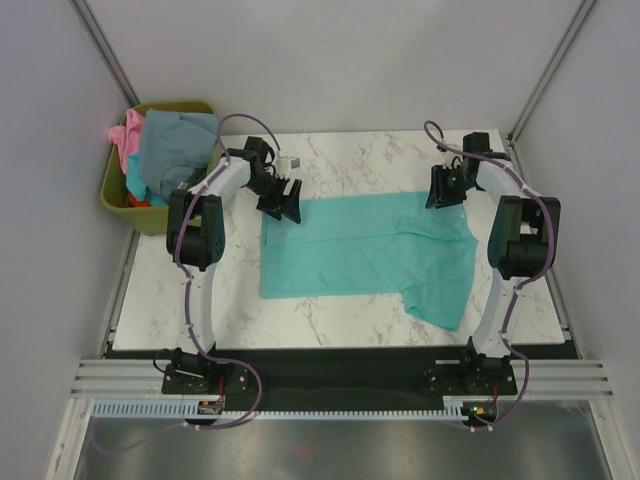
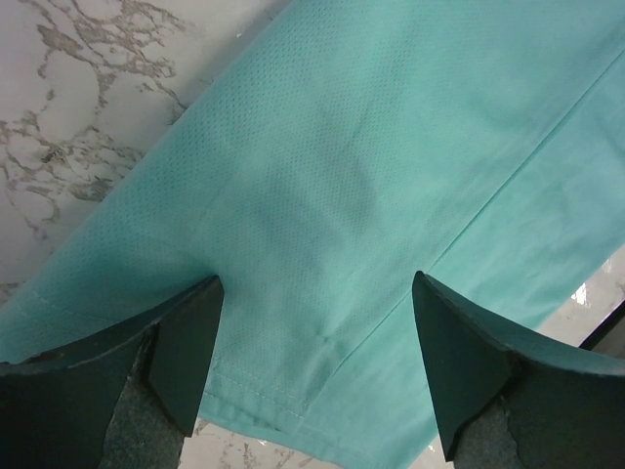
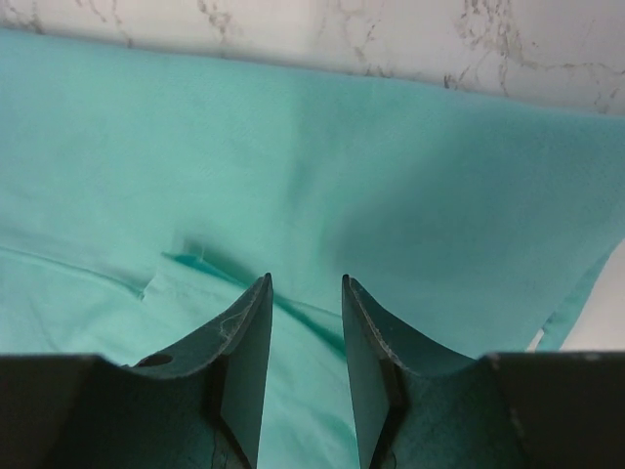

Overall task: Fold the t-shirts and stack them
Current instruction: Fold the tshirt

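A teal t-shirt (image 1: 365, 255) lies spread on the marble table, folded lengthwise, one sleeve pointing to the near right. My left gripper (image 1: 280, 200) is open wide just above the shirt's far left corner; its hem and seam show between the jaws in the left wrist view (image 2: 312, 322). My right gripper (image 1: 447, 190) hovers over the shirt's far right edge with jaws partly open and empty; the cloth (image 3: 312, 176) fills the right wrist view. A grey-blue t-shirt (image 1: 175, 150), a pink one (image 1: 125, 140) and a red-orange one (image 1: 150, 200) sit in the bin.
An olive-green bin (image 1: 112, 190) stands on the table's far left corner. The marble tabletop (image 1: 200, 300) is bare to the left and near side of the shirt. Enclosure walls stand on the left, right and far sides.
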Robot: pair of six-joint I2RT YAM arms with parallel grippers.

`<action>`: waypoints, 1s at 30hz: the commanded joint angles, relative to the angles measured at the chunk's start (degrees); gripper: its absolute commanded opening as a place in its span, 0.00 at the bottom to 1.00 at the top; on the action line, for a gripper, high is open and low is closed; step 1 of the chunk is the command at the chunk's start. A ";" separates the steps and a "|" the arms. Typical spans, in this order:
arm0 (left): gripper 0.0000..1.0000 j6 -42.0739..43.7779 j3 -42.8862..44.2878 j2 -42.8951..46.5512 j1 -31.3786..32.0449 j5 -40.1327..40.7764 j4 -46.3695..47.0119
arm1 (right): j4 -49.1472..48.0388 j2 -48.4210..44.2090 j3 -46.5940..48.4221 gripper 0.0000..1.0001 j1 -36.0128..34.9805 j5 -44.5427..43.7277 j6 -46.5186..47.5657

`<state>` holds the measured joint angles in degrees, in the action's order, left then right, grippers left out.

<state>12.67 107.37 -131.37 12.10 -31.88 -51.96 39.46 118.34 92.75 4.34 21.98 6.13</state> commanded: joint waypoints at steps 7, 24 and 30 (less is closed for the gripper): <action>0.87 -0.80 -1.73 0.76 0.82 1.03 -0.59 | -0.97 4.18 3.76 0.43 -0.56 -1.06 1.08; 0.87 -1.24 -0.15 -0.64 0.91 -0.38 -0.33 | 0.79 -8.56 -16.36 0.43 -2.49 1.22 -0.42; 0.87 -1.85 1.17 -1.87 0.91 -0.47 -0.15 | 1.41 -14.10 -22.52 0.43 -3.54 1.49 -1.12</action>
<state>12.58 107.33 -131.33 12.43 -31.92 -51.90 39.92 108.25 71.88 1.67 22.06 5.65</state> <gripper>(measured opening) 0.871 0.426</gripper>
